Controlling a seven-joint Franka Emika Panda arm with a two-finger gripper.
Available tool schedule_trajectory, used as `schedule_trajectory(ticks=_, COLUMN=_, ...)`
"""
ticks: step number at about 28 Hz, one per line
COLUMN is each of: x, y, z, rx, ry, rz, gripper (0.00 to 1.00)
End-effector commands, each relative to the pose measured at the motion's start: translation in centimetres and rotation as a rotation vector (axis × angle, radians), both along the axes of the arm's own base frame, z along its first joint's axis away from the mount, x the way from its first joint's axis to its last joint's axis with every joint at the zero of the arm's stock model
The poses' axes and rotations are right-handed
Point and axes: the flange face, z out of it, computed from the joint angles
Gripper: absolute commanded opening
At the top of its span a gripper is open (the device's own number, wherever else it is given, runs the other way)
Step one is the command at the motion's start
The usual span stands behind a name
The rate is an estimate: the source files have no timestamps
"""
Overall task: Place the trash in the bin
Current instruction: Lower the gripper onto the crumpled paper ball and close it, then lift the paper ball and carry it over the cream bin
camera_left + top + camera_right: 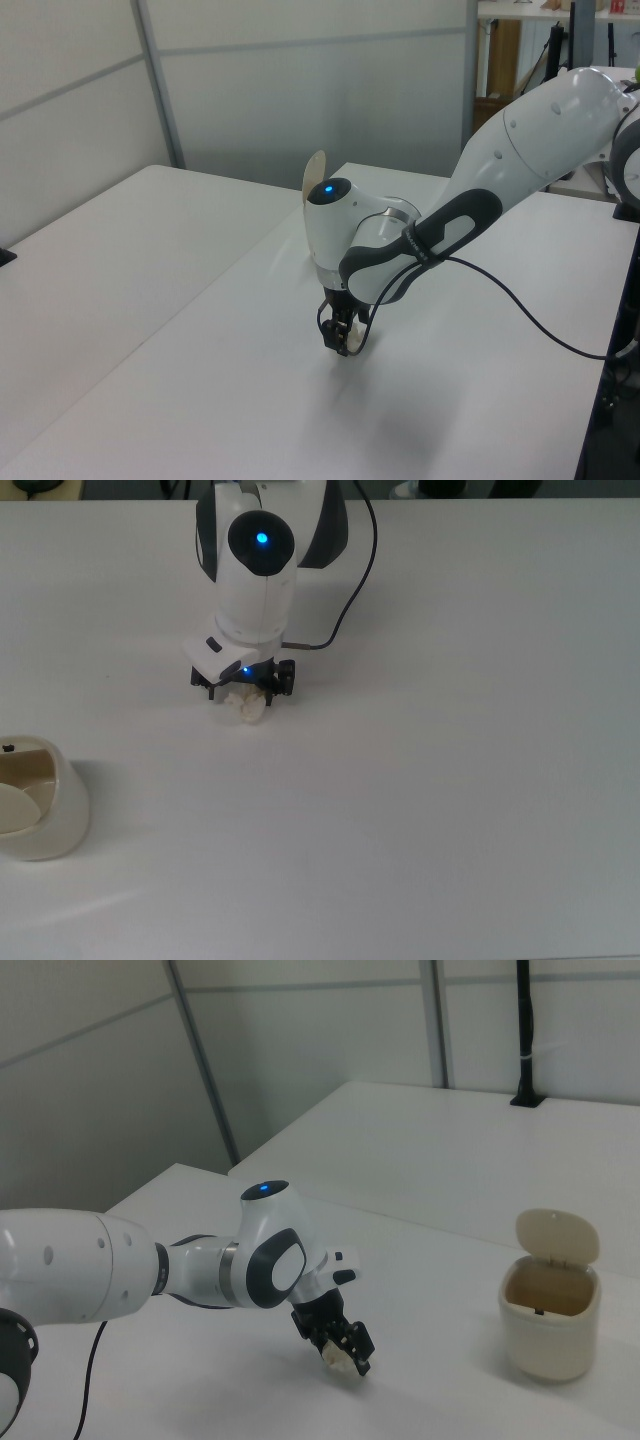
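Your gripper [243,692] is down at the table [450,780], with its two dark fingers [283,679] standing on either side of the trash [248,707], the small crumpled cream-white wad. In the top view one finger sits at the wad's left and the other at its right, and the lump shows between and just below them, resting on the white surface. You can see the fingers flanking the wad, but whether they press on it or merely straddle it I cannot tell from any of the three views. In the right view the gripper [338,1350] tilts down toward the table and the trash [339,1362] peeks out pale between the fingertips. In the left view the gripper [338,338] hangs under the arm's rounded white wrist, and the trash [350,343] shows as a pale sliver just beside the fingers. The bin [35,798] lies well apart from the fingers, at the top view's left edge and lower in the frame, its beige inside open to view. In the right view the bin [548,1312] stands upright far off to the fingers' right, its pale flap raised above the rim. A black cable [355,575] trails away from the wrist across the table.
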Motion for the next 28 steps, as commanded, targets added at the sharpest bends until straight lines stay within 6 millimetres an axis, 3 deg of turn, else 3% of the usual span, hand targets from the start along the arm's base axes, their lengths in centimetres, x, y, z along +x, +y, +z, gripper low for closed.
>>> schedule_trajectory(ticks=1, x=0.5, y=0.2, z=0.2, rx=-0.015, ry=-0.029, rz=0.003, gripper=0.12)
schedule_trajectory(ticks=4, x=0.8, y=0.3, z=0.8, rx=-0.014, ry=-0.044, rz=-0.018, gripper=0.0)
schedule_trajectory(ticks=11, x=2.1, y=-0.2, z=3.0, rx=-0.002, ry=-0.093, rz=-0.078, gripper=0.0)
schedule_trajectory(ticks=24, x=5.9, y=-6.8, z=12.1, rx=0.072, ry=-0.288, rz=-0.297, gripper=0.0)
schedule_trajectory(ticks=28, x=6.6, y=-10.6, z=15.4, rx=0.078, ry=-0.368, rz=-0.379, gripper=0.0)
